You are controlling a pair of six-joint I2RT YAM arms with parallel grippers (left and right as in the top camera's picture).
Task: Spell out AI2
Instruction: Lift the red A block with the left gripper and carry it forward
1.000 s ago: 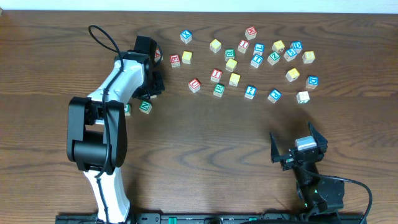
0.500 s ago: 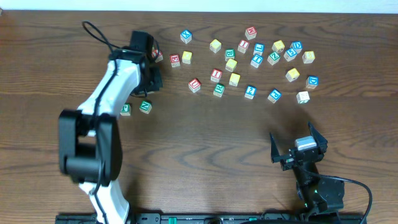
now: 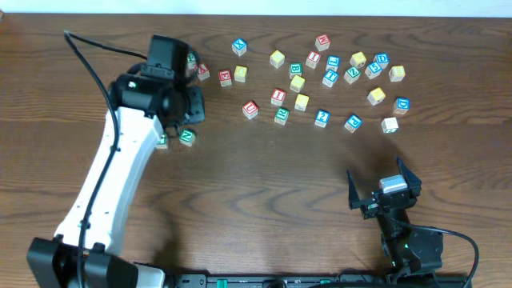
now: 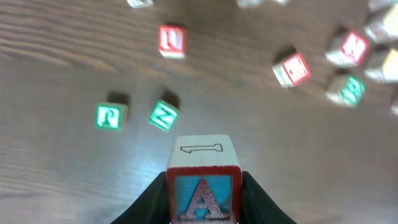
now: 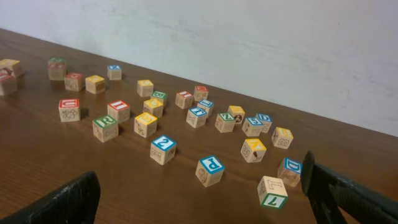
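The left hand (image 4: 203, 200) pinches the A cube (image 4: 202, 171) squarely between its jaws, above the table (image 4: 261, 143).

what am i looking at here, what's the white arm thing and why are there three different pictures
This is a robot with two arms at a wooden table. The white thing is its left arm. The overhead picture looks straight down from a fixed camera. The other two pictures come from a small camera on each wrist, which is why dark fingers show at their bottom edges.

Small wooden alphabet cubes lie scattered on the table, for example a blue 2 cube and a green Z cube.

The left end effector is shut on a red-rimmed A cube. The right end effector is open and holds nothing, on the near side of the table.
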